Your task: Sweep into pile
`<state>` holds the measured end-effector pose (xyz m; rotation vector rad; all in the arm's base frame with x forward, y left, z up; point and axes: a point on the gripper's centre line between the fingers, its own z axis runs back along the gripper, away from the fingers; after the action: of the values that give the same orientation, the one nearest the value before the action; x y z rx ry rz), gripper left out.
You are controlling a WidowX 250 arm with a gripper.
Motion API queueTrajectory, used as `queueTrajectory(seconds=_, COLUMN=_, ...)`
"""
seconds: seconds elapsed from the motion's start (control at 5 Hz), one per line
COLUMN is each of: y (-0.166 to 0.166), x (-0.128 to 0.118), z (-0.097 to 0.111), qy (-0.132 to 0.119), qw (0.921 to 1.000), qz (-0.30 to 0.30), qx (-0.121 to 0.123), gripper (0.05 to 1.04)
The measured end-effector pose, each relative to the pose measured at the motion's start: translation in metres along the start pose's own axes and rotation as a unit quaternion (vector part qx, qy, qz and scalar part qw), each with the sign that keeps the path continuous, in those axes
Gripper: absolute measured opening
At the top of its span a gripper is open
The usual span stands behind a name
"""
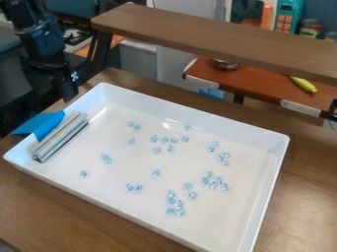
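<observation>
- One blue flap [41, 124] lies across the tray's left rim, its right side against the silver bar [60, 138]; the two look like parts of one sweeping tool.
- The bar sits along the left wall of the white tray [197, 116], which stands on the table [306, 167].
- Just above the tray's far left corner is the gripper [68, 92], apart from the bar; whether it is open or closed I cannot tell.
- Clear bluish pieces [156, 173] are spread over the tray floor: a few near the left, loose ones in the middle, tighter clumps toward the near side and the right.
- No single pile has formed, so the step in hand seems to be getting hold of the tool.
- Next, the gripper should line up over the bar, grasp it, then draw it low behind the outlying pieces toward the clumps.
</observation>
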<state>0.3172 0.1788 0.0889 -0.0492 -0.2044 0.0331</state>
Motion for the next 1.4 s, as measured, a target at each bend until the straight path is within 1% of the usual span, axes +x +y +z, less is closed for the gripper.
queueTrajectory(seconds=0.2, y=0.0, x=-0.005, z=-0.013, qy=0.017, qw=0.9998, qz=0.005, qx=-0.008, gripper=1.001)
queueTrajectory(seconds=0.4, y=0.001, x=-0.003, z=-0.021, qy=0.017, qw=0.9997, qz=0.005, qx=0.019, gripper=1.001)
queueTrajectory(seconds=0.6, y=0.0, x=-0.003, z=-0.035, qy=0.018, qw=0.9991, qz=0.004, qx=0.039, gripper=1.001)
queueTrajectory(seconds=0.8, y=0.002, x=-0.002, z=-0.046, qy=0.011, qw=0.998, qz=0.006, qx=0.061, gripper=1.001)
queueTrajectory(seconds=1.0, y=0.002, x=-0.004, z=-0.066, qy=0.029, qw=0.997, qz=0.009, qx=0.071, gripper=1.001)
queueTrajectory(seconds=1.4, y=0.006, x=-0.004, z=-0.076, qy=0.037, qw=0.9963, qz=0.009, qx=0.077, gripper=1.001)
